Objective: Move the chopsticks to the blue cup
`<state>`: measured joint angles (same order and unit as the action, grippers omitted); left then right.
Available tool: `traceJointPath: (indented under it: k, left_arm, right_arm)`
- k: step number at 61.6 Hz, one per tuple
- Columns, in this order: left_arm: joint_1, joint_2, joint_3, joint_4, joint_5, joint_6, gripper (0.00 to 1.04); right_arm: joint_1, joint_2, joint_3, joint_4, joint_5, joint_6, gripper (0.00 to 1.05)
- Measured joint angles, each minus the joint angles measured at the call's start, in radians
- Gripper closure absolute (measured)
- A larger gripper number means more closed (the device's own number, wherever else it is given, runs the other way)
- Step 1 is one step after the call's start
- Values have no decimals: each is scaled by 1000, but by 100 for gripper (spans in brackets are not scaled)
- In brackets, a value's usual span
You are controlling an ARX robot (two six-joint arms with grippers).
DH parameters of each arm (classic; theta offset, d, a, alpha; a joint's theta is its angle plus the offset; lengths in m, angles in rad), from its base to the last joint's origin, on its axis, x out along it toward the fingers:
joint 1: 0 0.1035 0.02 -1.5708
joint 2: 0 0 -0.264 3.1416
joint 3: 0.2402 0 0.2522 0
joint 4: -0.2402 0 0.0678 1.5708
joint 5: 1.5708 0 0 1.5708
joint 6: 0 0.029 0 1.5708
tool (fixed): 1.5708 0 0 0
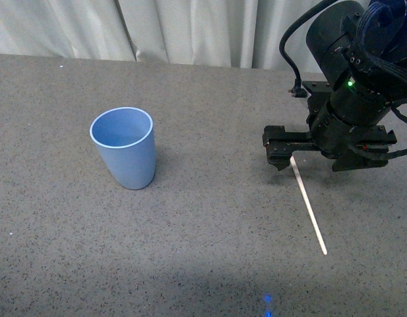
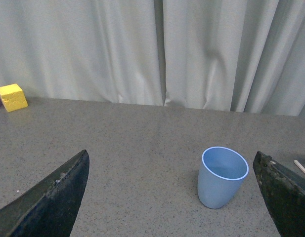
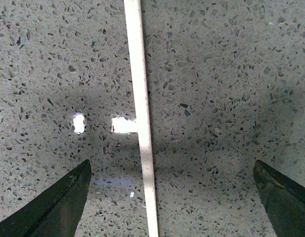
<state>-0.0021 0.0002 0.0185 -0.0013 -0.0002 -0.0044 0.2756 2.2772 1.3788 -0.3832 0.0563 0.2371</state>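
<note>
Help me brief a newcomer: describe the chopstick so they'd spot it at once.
On the grey speckled table, look right, below the black right gripper. The chopstick lies flat there, running from between its open jaws toward the camera. It is the only long, thin, cream-white thing; the blue cup stands well to its left.

No readable text, label, brand, number or sign in any view (front or either wrist)
</note>
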Motion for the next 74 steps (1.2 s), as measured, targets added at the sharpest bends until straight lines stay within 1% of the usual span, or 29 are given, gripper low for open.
traceJointPath:
  k: [7, 10, 13, 15, 30, 31, 35, 39, 45, 49, 55, 64, 67, 69, 74]
  left_arm:
    - [0, 0, 0, 0, 0, 0, 7]
    - [0, 0, 0, 0, 0, 0, 7]
    - [0, 0, 0, 0, 0, 0, 7]
    - [0, 0, 0, 0, 0, 0, 7]
    - [0, 0, 0, 0, 0, 0, 7]
    - [0, 0, 0, 0, 0, 0, 7]
    - [0, 0, 0, 0, 0, 0, 7]
    - [0, 0, 0, 0, 0, 0, 7]
    - [0, 0, 0, 0, 0, 0, 7]
    - [0, 0, 0, 0, 0, 0, 7]
    - [0, 0, 0, 0, 0, 0, 7]
    - [0, 0, 0, 0, 0, 0, 7]
    - [0, 0, 0, 0, 0, 0, 7]
    - [0, 0, 0, 0, 0, 0, 7]
    - [0, 0, 0, 0, 0, 0, 7]
  right_arm:
    - [4, 14, 15, -5, 8, -5, 9]
    - [6, 21, 23, -8, 14, -5, 13]
    - [8, 26, 28, -6, 28, -7, 20]
    - [11, 31, 31, -5, 40, -13, 25]
    - [24, 46, 52, -23, 41, -1, 79]
    - [24, 47, 52, -23, 41, 0, 81]
    - [24, 46, 52, -22, 42, 5, 95]
    - [24, 44, 46, -10, 45, 6, 104]
    - [23, 12, -6, 36, 38, 19, 104]
    - [24, -23, -54, 101, 17, 34, 104]
    - [30, -105, -143, 249, -3, 36, 104]
    - [56, -267, -286, 581, -14, -8, 104]
    - [69, -321, -333, 734, -51, -14, 104]
    - [75, -337, -348, 792, -61, -21, 104]
    - [107, -369, -396, 1022, -97, -78, 104]
